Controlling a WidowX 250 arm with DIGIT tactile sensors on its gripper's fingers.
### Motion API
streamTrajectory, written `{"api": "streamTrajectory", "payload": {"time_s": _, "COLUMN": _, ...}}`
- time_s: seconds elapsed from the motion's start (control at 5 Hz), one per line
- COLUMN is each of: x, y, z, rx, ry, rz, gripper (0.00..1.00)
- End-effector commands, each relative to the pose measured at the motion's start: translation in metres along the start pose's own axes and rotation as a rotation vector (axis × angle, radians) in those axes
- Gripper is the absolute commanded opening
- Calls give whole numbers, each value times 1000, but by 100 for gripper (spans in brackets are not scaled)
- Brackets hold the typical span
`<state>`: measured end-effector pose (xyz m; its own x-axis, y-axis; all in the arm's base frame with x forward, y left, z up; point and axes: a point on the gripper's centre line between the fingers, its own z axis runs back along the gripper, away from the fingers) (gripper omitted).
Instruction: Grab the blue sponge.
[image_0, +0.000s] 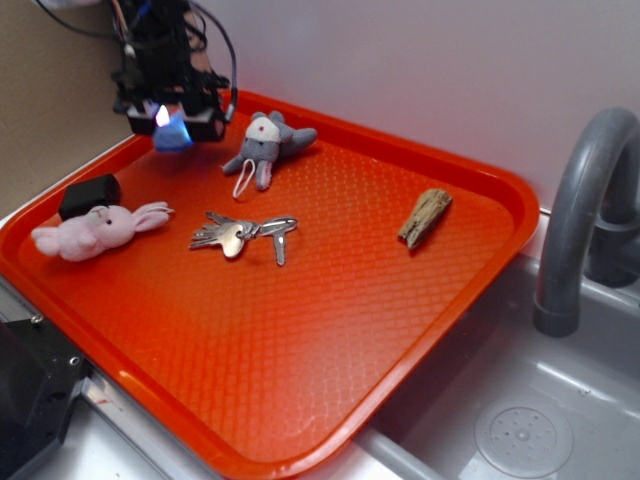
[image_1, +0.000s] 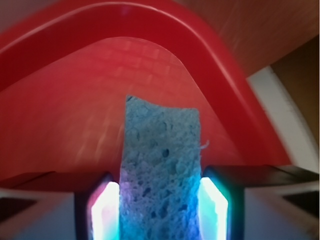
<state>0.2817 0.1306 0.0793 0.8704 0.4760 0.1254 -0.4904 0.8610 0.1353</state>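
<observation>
1. The hand (image_0: 172, 118) is closed on the blue sponge (image_1: 161, 175), pads pressing both its sides.
2. The sponge hangs over the far left corner of the red tray (image_0: 470, 290).
3. Keep the squeeze steady and lift straight, well apart from the grey plush toy (image_0: 265, 145).

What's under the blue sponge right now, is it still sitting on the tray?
The blue sponge is pinched in the gripper. In the wrist view, only bare red tray near its corner shows beyond it. Whether its lower edge touches the tray cannot be told.
</observation>
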Motion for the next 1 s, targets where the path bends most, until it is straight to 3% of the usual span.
{"api": "streamTrajectory", "payload": {"time_s": 0.0, "x": -44, "y": -61, "z": 99, "rx": -87, "ry": -24, "rz": -403, "gripper": 0}}
{"api": "streamTrajectory", "payload": {"time_s": 0.4, "x": -108, "y": -108, "z": 163, "rx": -137, "ry": -99, "rz": -549, "gripper": 0}}
{"api": "streamTrajectory", "payload": {"time_s": 0.6, "x": -114, "y": -95, "z": 195, "rx": -166, "ry": -142, "rz": -503, "gripper": 0}}
{"api": "streamTrajectory", "payload": {"time_s": 0.8, "x": -107, "y": -84, "z": 195, "rx": -145, "ry": -175, "rz": -468, "gripper": 0}}
